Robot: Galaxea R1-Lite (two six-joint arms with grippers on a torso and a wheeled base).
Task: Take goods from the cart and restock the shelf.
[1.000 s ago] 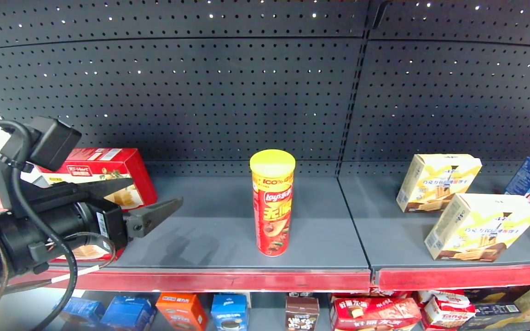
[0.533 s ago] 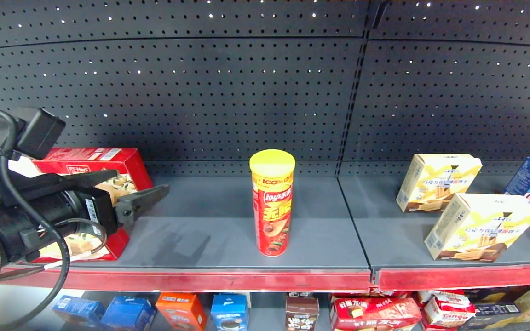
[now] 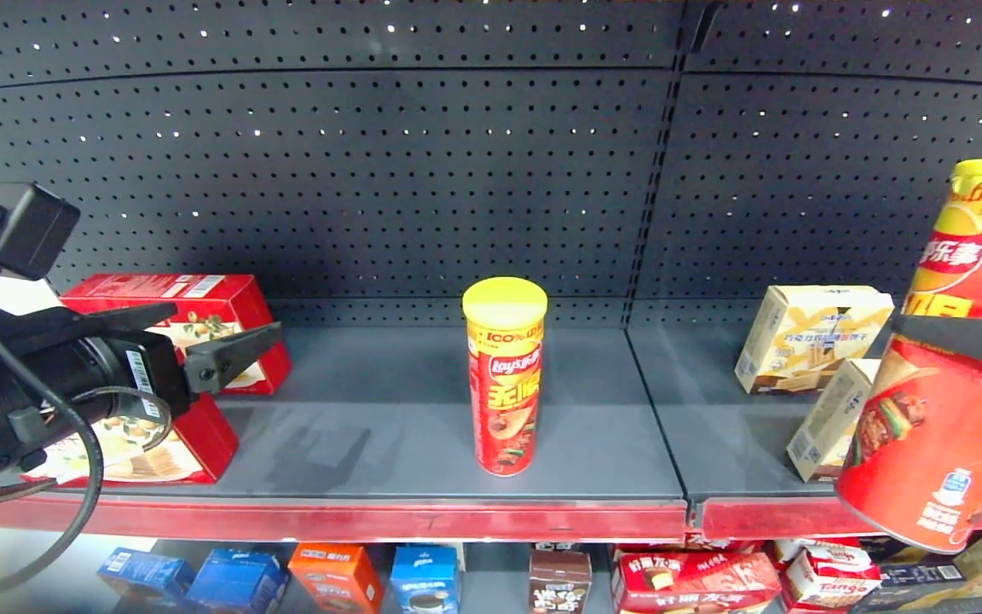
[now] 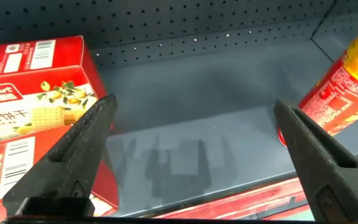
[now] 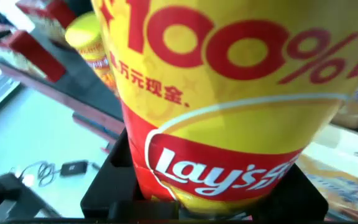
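Note:
A tall red chip can [image 3: 504,384] with a yellow lid stands upright on the grey shelf [image 3: 372,443], near the middle. My left gripper [image 3: 222,328] hangs open to its left, over the shelf beside the red boxes, with nothing between its fingers [image 4: 73,162]. In the left wrist view the standing can [image 4: 344,81] is off to one side of the open left gripper [image 4: 194,130]. At the far right, a second, tilted chip can [image 3: 951,367] is held in front of the shelf, with my right gripper [image 3: 964,341] shut around its body. That held can [image 5: 229,93] sits close in my right gripper [image 5: 201,202].
Two red biscuit boxes [image 3: 201,315] [image 3: 158,443] lie at the shelf's left end. Yellow wafer boxes [image 3: 806,337] sit on the right section, partly behind the held can. A red lip [image 3: 372,518] edges the shelf front. The lower shelf holds several small boxes [image 3: 423,576].
My left gripper has drawn back to the left, away from the standing can, still open. My right gripper has come into view at the right with a second can in it.

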